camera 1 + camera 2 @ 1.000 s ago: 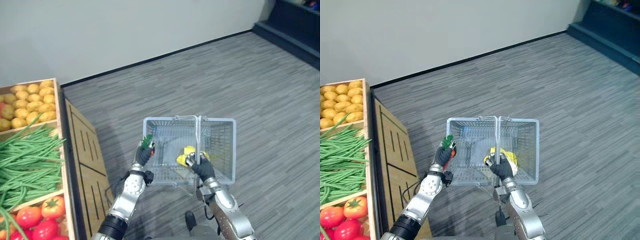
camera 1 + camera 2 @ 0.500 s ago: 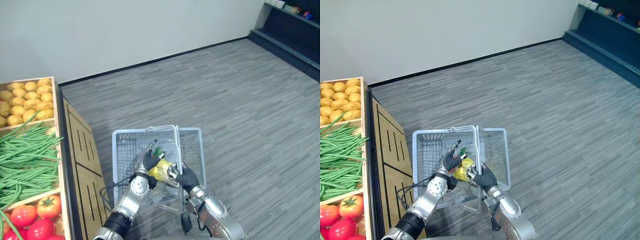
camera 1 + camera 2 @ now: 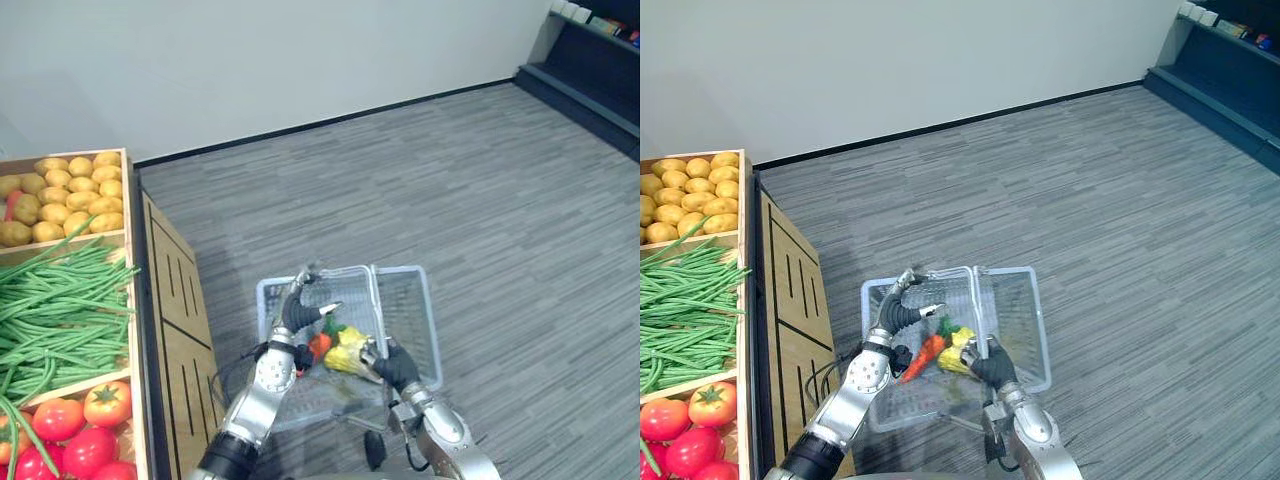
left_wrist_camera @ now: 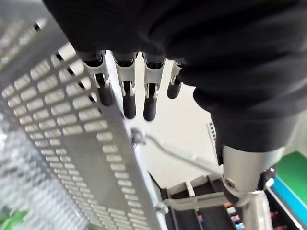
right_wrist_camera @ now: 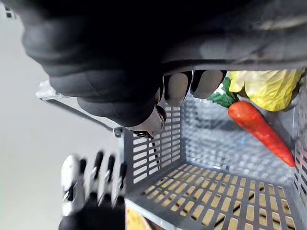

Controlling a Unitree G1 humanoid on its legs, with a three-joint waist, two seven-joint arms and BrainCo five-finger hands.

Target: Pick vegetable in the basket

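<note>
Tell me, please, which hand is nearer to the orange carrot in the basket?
Left. The left hand, open, hovers just above the carrot; the right hand grips the basket handle, with the yellow vegetable between it and the carrot.

Left arm (image 3: 255, 395) comes in from lower left, elbow bent, forearm angled up and inward. Left hand (image 3: 293, 312) held high at the wrist, fingers (image 4: 127, 98) straight and spread, thumb apart, nothing in the grasp. Right arm (image 3: 445, 440) enters from lower right, forearm short to the eye, wrist under its dark ribbed cover. Right hand (image 3: 397, 367) sits lower, near the left and apart from it, fingers (image 5: 177, 88) curled tight round the basket handle (image 3: 978, 300).
</note>
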